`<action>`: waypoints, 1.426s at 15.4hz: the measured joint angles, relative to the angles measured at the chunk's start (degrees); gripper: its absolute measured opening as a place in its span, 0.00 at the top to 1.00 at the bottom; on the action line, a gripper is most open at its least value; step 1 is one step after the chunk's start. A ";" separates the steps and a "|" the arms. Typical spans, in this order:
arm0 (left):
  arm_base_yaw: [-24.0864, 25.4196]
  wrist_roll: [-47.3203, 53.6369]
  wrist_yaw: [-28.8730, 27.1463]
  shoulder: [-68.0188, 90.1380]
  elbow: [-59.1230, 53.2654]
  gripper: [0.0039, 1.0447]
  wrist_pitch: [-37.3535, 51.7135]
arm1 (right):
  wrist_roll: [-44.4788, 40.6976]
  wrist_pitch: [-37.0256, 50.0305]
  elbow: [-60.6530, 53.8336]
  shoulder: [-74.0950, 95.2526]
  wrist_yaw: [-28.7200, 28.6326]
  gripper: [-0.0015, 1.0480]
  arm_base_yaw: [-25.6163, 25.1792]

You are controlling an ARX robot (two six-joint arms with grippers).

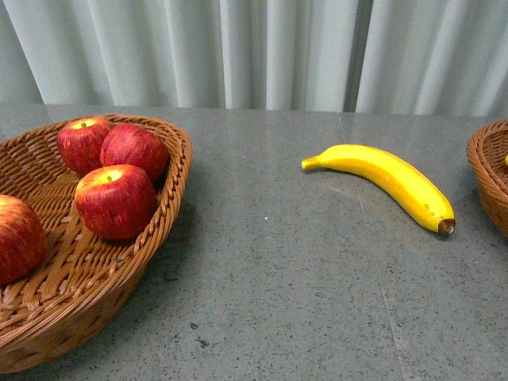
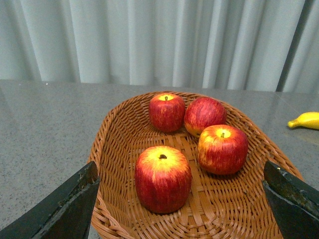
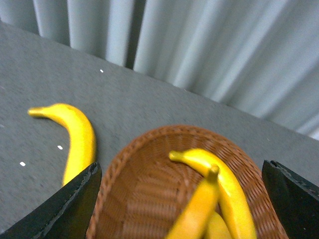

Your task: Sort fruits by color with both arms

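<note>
Grey speckled surface [image 1: 278,302], carrying two baskets and one stray fruit. Left tool [image 2: 179,168]: black boxy jaws spread wide and empty, hovering over the near end of the oval brown wicker left basket [image 2: 107,134]. It holds four glossy red apples with yellow-streaked tops: nearest apple [image 2: 163,178] right under the tool, second apple [image 2: 223,149] just beyond, and two far apples [image 2: 167,112] touching at the back. The reds look sorted, which probably explains why that arm is parked empty. Right tool [image 3: 180,168]: jaws also apart, gripping nothing, over the brown wicker right basket [image 3: 129,164], which holds bright-yellow stored bananas [image 3: 227,181]. There are at least two, but the view is too blurred to count. The long curved yellow loose banana [image 1: 389,181] with a brown tip lies on bare surface between the baskets, nearer the right one but apart from its rim. It's off to one side of the right tool, outside the jaws. I'd judge it the right arm's pick: move inward, descend, close across the middle. Pale pleated curtain [image 1: 238,48] behind.
</note>
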 joint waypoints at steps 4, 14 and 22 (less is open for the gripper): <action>0.00 0.00 0.00 0.00 0.00 0.06 0.00 | 5.49 0.31 13.64 14.16 6.36 0.06 18.51; 0.00 0.00 0.00 0.00 0.00 0.06 0.00 | 5.14 -12.46 40.46 49.40 5.51 0.06 24.83; 0.00 0.00 0.02 0.00 0.00 0.06 -0.02 | -2.40 -23.08 55.65 61.18 5.16 0.06 20.57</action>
